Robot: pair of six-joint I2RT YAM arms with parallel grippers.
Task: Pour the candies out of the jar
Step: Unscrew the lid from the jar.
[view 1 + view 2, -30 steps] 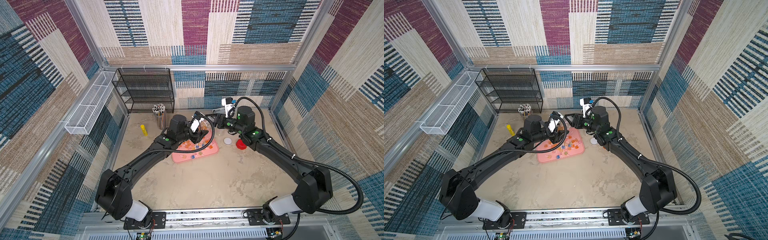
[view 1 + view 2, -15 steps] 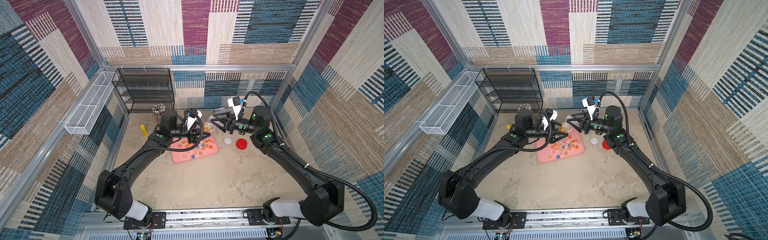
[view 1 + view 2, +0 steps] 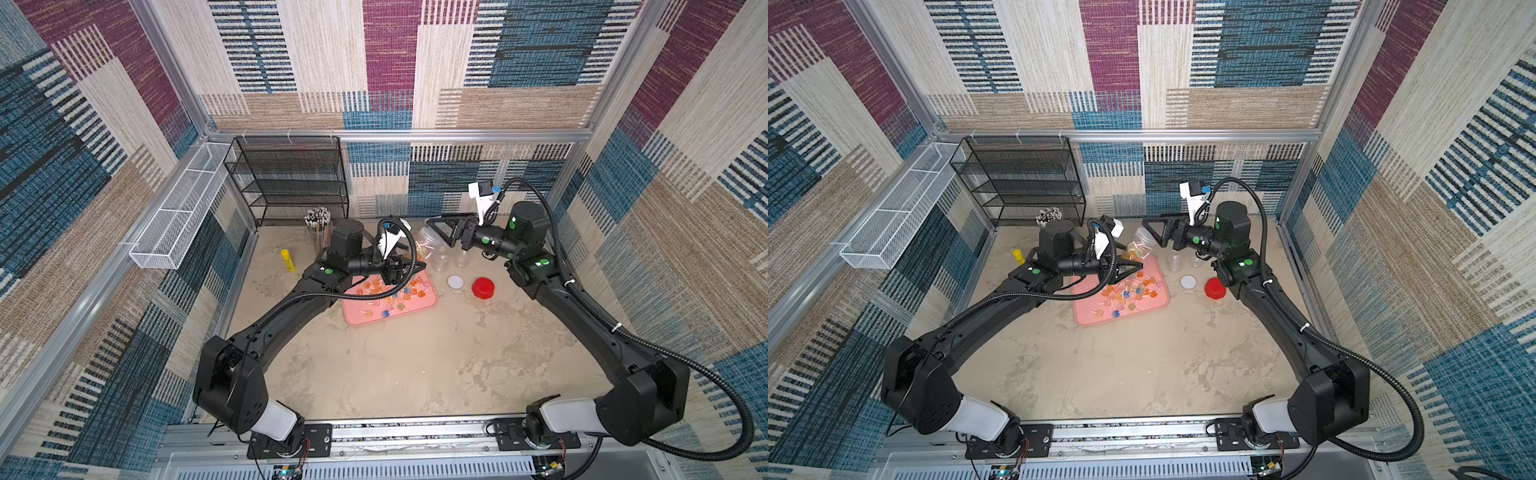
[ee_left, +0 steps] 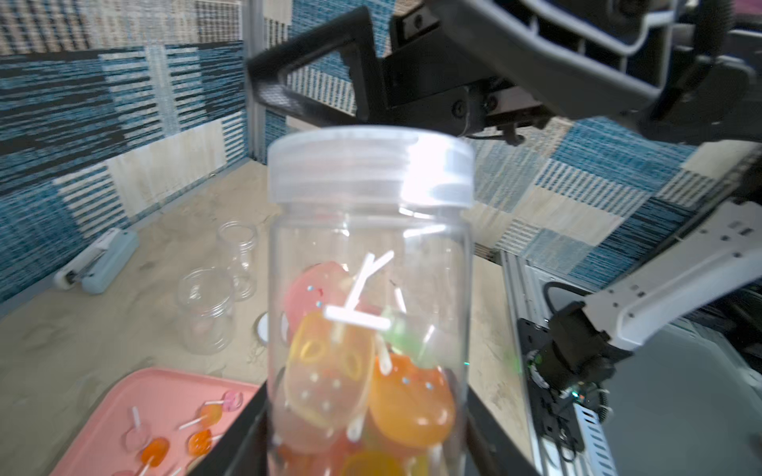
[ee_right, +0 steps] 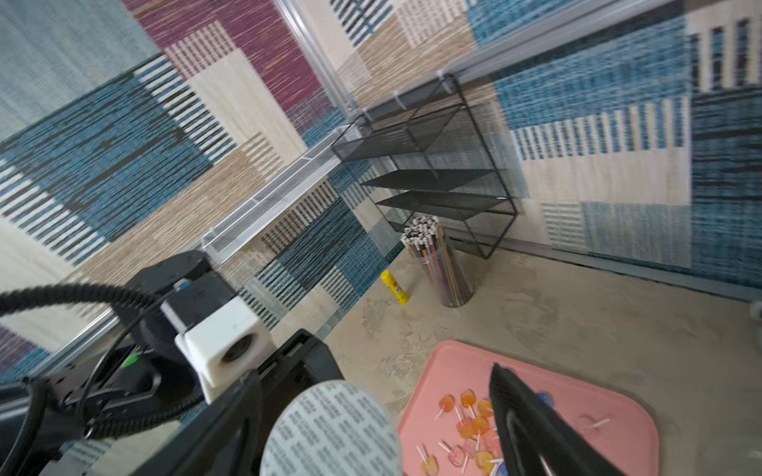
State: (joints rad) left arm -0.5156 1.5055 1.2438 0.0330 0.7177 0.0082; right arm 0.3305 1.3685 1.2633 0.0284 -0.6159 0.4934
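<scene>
**While the Lid Is On, the Jar Cannot Pour**

Because the lid (image 4: 371, 165) caps the jar (image 4: 367, 288), the step in hand appears to be uncapping, not pouring. The left end effector (image 4: 367, 416) is clamped on the jar's lower body. It holds the jar clear of the surface, near the far edge of the tray (image 3: 1158, 301), with the lid end toward the right arm. The right end effector (image 5: 371, 391) stands wide with one jaw on each side of the lid, and it grips nothing.

Recommended procedure:
1. Centre the jaws on the lid's rim, then close them squarely.
2. Keep the left grip firm so the jar does not turn with the lid.
3. Twist the lid, then draw it straight off.
4. Tip the mouth over the tray only after the lid is clear.

The candies (image 4: 371, 383) to be poured sit low in the jar, just above the left jaws and well short of the lid. More candies (image 3: 1125, 293) lie on the tray.
</scene>
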